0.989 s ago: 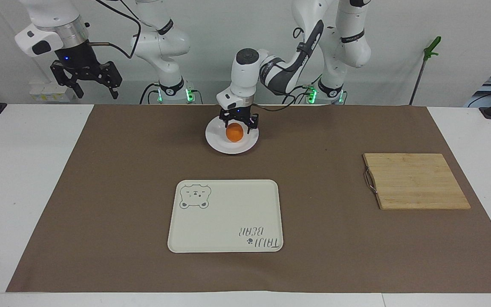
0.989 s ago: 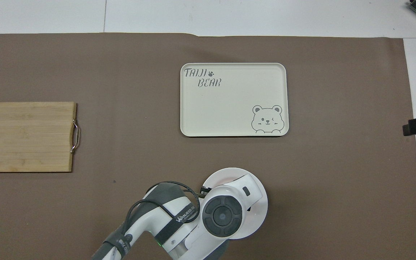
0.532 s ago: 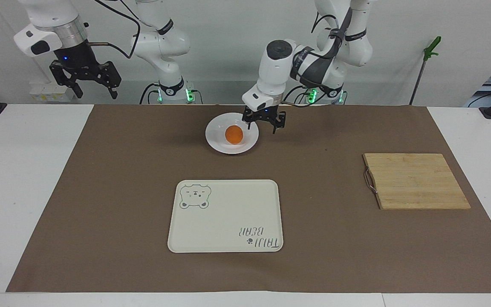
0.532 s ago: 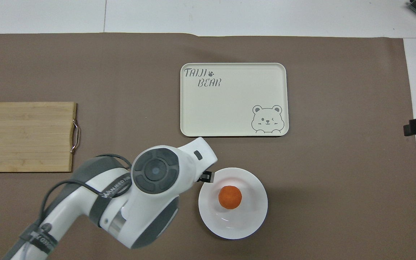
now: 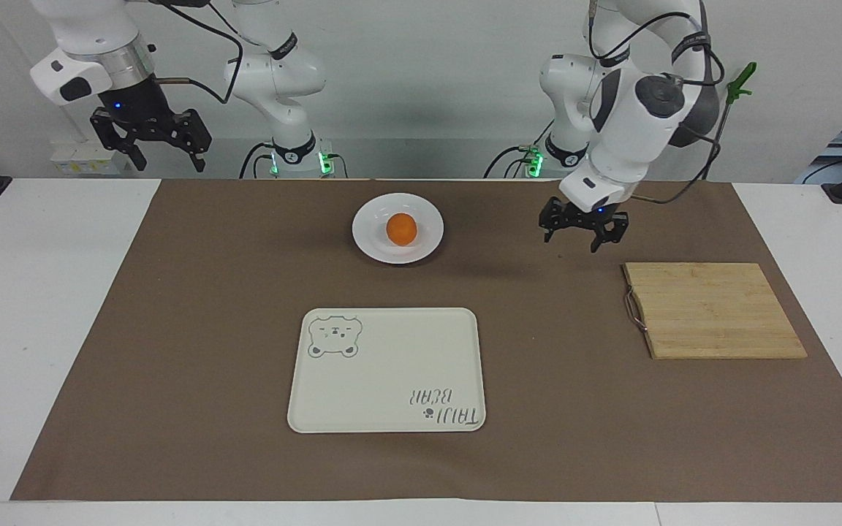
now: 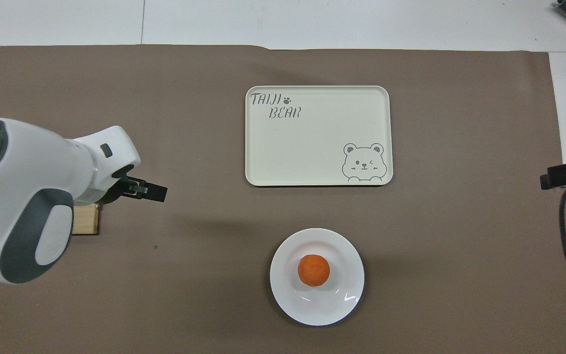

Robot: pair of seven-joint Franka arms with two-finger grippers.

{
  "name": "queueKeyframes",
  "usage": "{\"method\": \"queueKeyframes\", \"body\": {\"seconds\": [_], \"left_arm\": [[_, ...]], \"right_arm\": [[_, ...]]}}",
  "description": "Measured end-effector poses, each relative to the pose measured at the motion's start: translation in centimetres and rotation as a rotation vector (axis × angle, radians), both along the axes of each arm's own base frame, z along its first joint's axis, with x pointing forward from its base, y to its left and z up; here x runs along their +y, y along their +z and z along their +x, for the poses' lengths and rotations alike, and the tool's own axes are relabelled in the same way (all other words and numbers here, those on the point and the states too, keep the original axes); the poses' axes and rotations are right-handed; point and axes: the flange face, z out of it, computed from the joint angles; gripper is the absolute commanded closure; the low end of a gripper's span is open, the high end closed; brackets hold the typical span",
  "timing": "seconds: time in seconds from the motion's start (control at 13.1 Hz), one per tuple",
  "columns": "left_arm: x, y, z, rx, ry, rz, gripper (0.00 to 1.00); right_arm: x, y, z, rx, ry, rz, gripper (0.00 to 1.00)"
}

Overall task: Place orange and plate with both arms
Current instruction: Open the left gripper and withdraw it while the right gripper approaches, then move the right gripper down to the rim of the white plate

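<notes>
The orange (image 5: pixel 401 229) sits on the plate (image 5: pixel 372 245) (nearer the robots than the tray (image 5: pixel 384 380)). Left gripper (image 5: pixel 584 234), fingers spread and empty, hangs beside the cutting board; right gripper (image 5: pixel 152 146) waits, fingers spread.

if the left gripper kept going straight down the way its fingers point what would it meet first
Probably the bare brown table mat: the black left gripper hangs open over it, beside the bamboo cutting board, though depth is unclear.
</notes>
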Motion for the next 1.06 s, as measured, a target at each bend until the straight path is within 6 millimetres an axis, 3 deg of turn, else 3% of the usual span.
{"method": "queueKeyframes", "body": {"seconds": [0.38,0.53,0.84,1.06], "left_arm": [[4.2,11.5,1.4,-0.049,0.016,0.028,0.0],[5.0,14.9,1.1,-0.061,0.024,0.035,0.0],[7.3,17.9,1.8,-0.039,0.063,0.043,0.0],[7.7,17.8,2.6,-0.022,0.07,0.055,0.0]], "right_arm": [[1.7,-3.9,0.3,0.055,0.003,0.149,0.0],[2.3,-5.8,0.3,0.079,-0.002,0.202,0.0],[4.0,-9.7,0.3,0.121,-0.019,0.324,0.0],[5.8,-12.4,0.0,0.146,-0.02,0.412,0.0]]}}
